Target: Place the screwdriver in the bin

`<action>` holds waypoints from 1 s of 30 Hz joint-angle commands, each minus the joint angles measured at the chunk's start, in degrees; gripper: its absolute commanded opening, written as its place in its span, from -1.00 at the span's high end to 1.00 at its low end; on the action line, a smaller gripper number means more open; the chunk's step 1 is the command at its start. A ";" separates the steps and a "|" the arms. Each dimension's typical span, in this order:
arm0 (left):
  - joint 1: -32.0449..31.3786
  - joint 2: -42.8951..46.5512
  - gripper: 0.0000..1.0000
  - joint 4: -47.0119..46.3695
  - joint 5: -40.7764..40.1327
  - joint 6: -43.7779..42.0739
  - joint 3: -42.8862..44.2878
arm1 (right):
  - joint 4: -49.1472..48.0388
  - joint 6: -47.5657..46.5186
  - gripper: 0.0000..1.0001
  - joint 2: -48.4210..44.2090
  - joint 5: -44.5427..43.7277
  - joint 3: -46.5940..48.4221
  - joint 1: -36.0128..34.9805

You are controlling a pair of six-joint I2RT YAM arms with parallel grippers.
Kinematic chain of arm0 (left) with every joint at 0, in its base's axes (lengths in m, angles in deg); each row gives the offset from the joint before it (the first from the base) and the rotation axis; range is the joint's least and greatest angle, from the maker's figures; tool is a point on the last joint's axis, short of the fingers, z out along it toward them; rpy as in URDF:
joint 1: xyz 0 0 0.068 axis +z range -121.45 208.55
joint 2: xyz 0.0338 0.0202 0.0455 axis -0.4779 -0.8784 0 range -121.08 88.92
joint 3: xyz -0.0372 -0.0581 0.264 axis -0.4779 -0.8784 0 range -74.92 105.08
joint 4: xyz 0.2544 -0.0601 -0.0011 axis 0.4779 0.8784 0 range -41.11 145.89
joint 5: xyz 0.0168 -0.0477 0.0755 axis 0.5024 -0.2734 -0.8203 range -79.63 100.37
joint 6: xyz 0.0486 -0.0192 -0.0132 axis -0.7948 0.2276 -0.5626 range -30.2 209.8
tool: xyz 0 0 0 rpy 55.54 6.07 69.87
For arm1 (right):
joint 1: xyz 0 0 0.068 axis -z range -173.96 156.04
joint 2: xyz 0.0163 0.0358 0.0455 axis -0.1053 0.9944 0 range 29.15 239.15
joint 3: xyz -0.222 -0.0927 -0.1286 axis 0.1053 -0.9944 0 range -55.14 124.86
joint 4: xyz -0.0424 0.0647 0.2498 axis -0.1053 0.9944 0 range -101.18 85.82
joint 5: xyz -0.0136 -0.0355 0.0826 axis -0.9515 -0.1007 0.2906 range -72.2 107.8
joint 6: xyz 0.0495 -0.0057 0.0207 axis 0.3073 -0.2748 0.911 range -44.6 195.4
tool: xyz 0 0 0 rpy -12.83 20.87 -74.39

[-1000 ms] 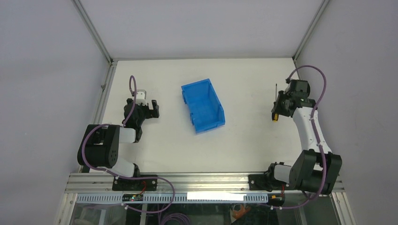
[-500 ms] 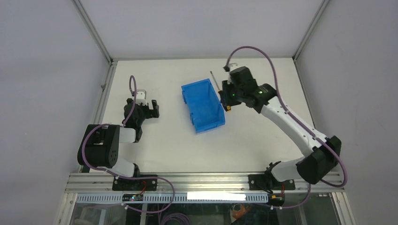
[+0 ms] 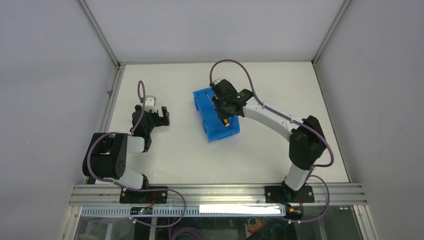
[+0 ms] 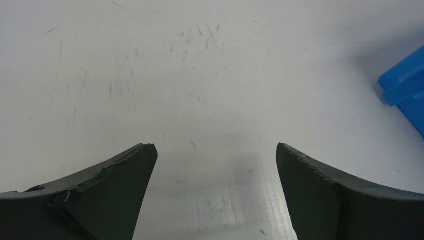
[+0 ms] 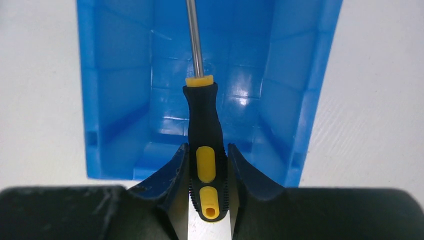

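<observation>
Near the worktop's [image 3: 175, 160] left edge the left gripper [image 3: 165, 116] hovers low with its jaws spread wide and nothing between them; its wrist view shows only scuffed white surface between the dark fingers [image 4: 125, 170] and a blue corner of the bin [image 4: 407, 85] at the right. The bin [image 3: 214, 134] stands near the middle of the worktop, its long axis running from the far edge towards the near edge, slightly skewed. Over its opening the right gripper [image 3: 224, 116] pinches the screwdriver [image 3: 226, 121] by the black handle. From above the yellow butt and part of the shaft show, the butt pointing at the near edge. The right wrist view gives the rest: the thin shaft lies along the bin's [image 5: 115, 75] length, pointing towards its far end, while the screwdriver's [image 5: 204, 125] butt overhangs the near wall between the clamped fingers [image 5: 172, 175].
</observation>
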 commanded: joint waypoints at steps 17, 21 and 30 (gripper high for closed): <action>0.17 0.79 -0.98 -1.83 -0.38 0.65 1.38 | -5.72 1.48 0.16 12.01 -3.16 2.29 -0.46; 0.16 0.78 -0.98 -1.83 -0.43 0.61 1.37 | -3.59 1.61 0.03 9.99 -3.40 4.71 -0.72; 0.17 0.83 -0.98 -1.83 -0.42 0.64 1.37 | -1.98 -0.75 -0.40 -0.93 -10.83 7.03 -0.60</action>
